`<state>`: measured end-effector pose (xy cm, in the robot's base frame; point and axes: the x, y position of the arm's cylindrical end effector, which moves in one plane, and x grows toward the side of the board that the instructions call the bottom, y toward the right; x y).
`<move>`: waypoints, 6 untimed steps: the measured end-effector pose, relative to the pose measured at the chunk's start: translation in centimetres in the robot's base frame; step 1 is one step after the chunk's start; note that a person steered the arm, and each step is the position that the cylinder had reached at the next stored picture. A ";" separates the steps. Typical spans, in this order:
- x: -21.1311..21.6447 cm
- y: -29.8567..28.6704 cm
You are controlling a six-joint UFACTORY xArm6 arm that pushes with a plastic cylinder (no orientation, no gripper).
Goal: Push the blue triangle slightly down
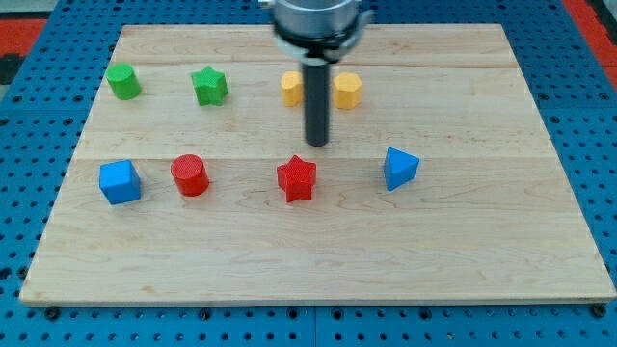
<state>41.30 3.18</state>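
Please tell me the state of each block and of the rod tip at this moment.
blue triangle: untouched, right of red star
my tip: above red star, touching no block
yellow blocks: either side of rod
red cylinder: upright
blue cube: flat
green blocks: apart

Left yellow block (290, 88) partly behind rod, shape unclear.

On the wooden desk (482, 241), a green cylinder (122, 81) sits near the top-left corner, a green star (209, 86) beside it. Two yellow blocks (292, 89) (347, 91), shapes unclear, lie near the top edge's middle. Lower, from the left edge inward: a blue cube (120, 181), a red cylinder (190, 174), a red star (297, 178).
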 end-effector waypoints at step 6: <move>4.2 10.1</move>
